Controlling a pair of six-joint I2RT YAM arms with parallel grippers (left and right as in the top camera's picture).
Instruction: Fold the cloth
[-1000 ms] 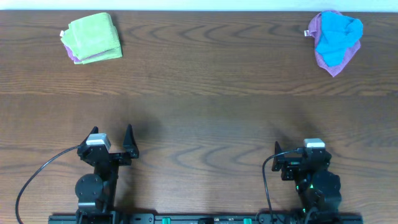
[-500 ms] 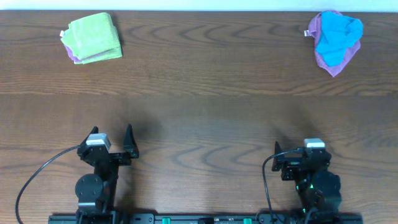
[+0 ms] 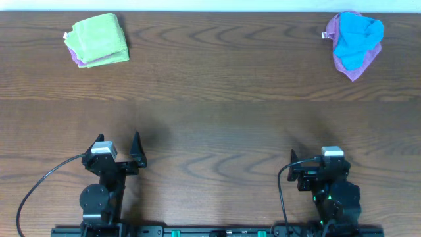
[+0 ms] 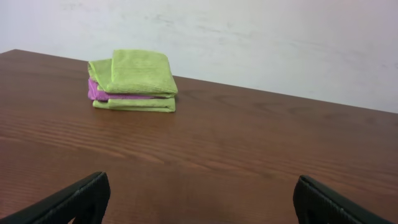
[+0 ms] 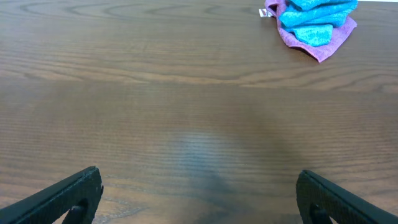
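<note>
The cloth (image 3: 356, 36) is a crumpled sky-blue heap at the table's far right corner, lying on top of a purple cloth (image 3: 356, 68). The right wrist view shows the cloth (image 5: 314, 18) at the top right, far ahead of the fingers. My left gripper (image 3: 118, 150) rests near the front edge on the left, open and empty, with only wood between its fingertips (image 4: 81, 196). My right gripper (image 3: 318, 163) sits near the front edge on the right, also open with nothing in it (image 5: 199, 196).
A lime-green folded cloth (image 3: 99, 39) lies at the far left corner with a purple layer (image 4: 96, 92) inside the stack. A pale wall (image 4: 249, 37) rises behind the table's far edge. Brown wood tabletop (image 3: 217, 112) spreads between the grippers and the cloths.
</note>
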